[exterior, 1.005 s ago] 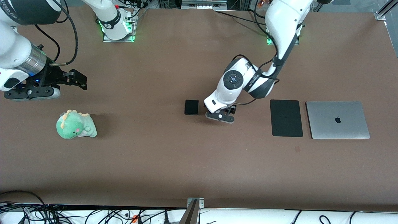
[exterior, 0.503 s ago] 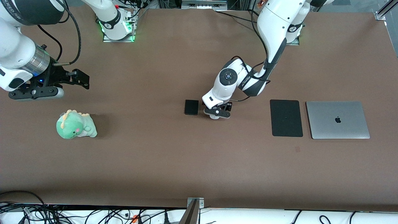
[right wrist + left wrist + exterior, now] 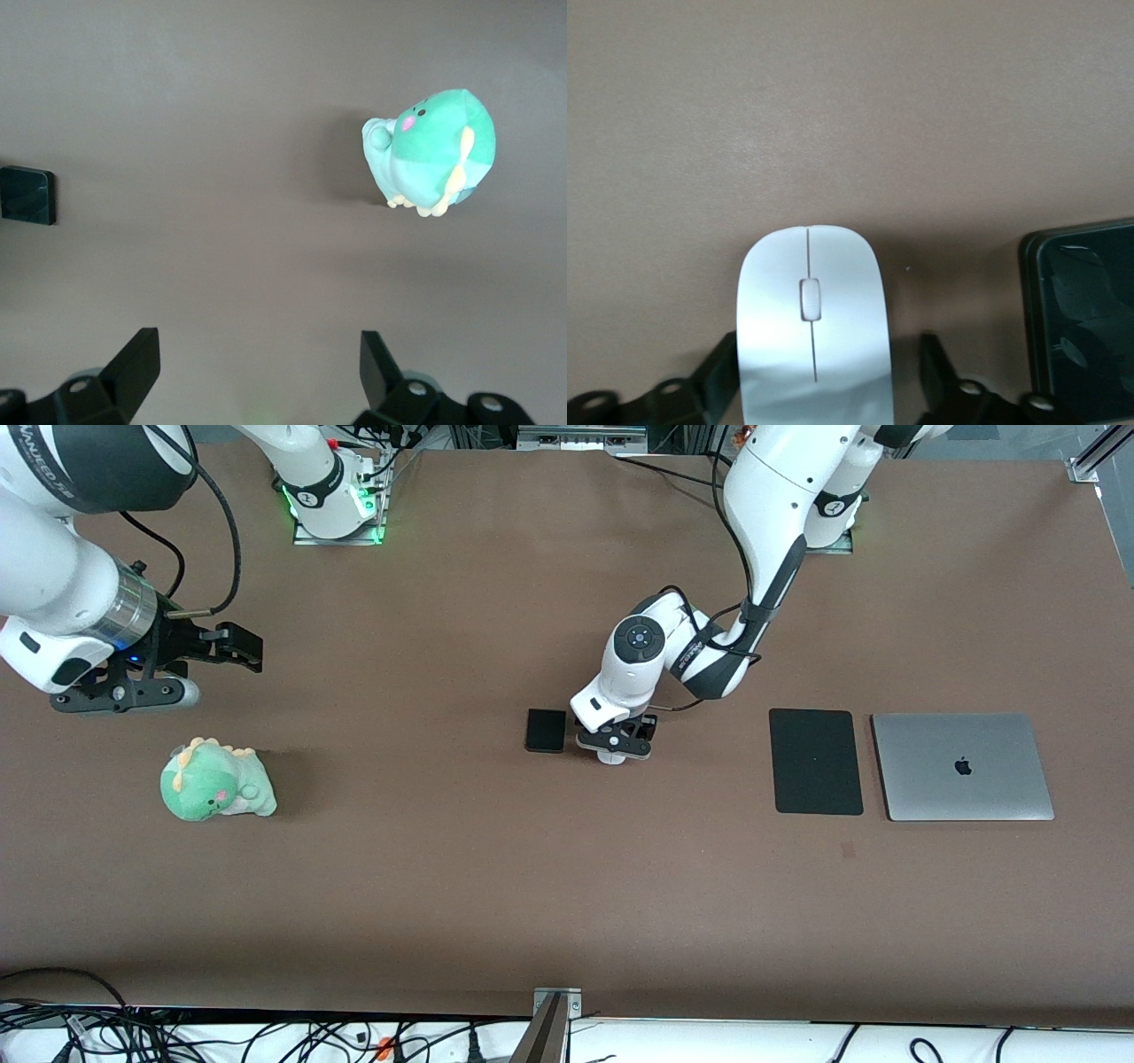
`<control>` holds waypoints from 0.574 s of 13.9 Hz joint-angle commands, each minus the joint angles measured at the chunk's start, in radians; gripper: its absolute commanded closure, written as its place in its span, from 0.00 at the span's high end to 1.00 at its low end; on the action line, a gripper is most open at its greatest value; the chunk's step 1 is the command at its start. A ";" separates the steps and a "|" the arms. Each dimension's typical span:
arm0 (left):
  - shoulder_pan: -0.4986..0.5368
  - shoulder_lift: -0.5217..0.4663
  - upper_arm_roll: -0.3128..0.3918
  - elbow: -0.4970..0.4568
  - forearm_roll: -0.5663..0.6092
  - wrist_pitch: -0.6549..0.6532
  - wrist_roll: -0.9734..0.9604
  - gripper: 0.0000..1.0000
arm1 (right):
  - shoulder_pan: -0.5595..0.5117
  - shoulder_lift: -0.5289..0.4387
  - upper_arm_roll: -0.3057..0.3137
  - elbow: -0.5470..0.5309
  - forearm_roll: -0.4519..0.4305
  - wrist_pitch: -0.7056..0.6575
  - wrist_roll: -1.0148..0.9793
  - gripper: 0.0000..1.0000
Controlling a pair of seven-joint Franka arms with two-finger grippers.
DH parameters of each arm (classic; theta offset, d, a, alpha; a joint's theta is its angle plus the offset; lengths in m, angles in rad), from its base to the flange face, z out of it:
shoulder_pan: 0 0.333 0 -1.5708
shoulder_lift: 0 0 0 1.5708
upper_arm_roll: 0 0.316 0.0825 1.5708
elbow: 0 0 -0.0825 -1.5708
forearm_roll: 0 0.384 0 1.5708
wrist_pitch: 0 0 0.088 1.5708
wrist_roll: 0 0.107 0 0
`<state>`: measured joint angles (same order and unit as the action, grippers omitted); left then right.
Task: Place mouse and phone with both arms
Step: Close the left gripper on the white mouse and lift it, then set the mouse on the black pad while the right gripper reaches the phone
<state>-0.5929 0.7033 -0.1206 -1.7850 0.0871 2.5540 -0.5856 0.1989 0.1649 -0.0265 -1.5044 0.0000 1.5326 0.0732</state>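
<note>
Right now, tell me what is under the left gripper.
The white mouse lies on the brown table under the left gripper, between its open fingers, with the black phone beside it. The front view hides most of the mouse.

Plush dinosaur (image 3: 217,781); mouse pad (image 3: 815,761); laptop (image 3: 962,766)

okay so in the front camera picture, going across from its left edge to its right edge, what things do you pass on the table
Right pincer → green plush dinosaur → phone → left pincer, open around the mouse → black mouse pad → laptop.
</note>
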 commanded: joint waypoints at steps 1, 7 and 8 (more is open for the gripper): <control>-0.007 -0.025 0.015 0.002 0.028 -0.009 -0.023 0.33 | 0.004 -0.004 -0.001 0.001 -0.023 -0.031 -0.012 1.00; 0.152 -0.181 0.027 0.030 0.026 -0.302 -0.046 0.36 | 0.004 0.001 0.000 -0.006 -0.026 -0.035 0.003 1.00; 0.191 -0.197 0.029 0.026 0.026 -0.346 -0.042 0.36 | 0.004 0.001 0.000 -0.010 -0.019 -0.042 0.003 1.00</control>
<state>-0.4841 0.5745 -0.0801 -1.7334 0.0875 2.2943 -0.6166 0.1990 0.1709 -0.0264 -1.5055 -0.0164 1.5088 0.0720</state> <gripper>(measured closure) 0.388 0.000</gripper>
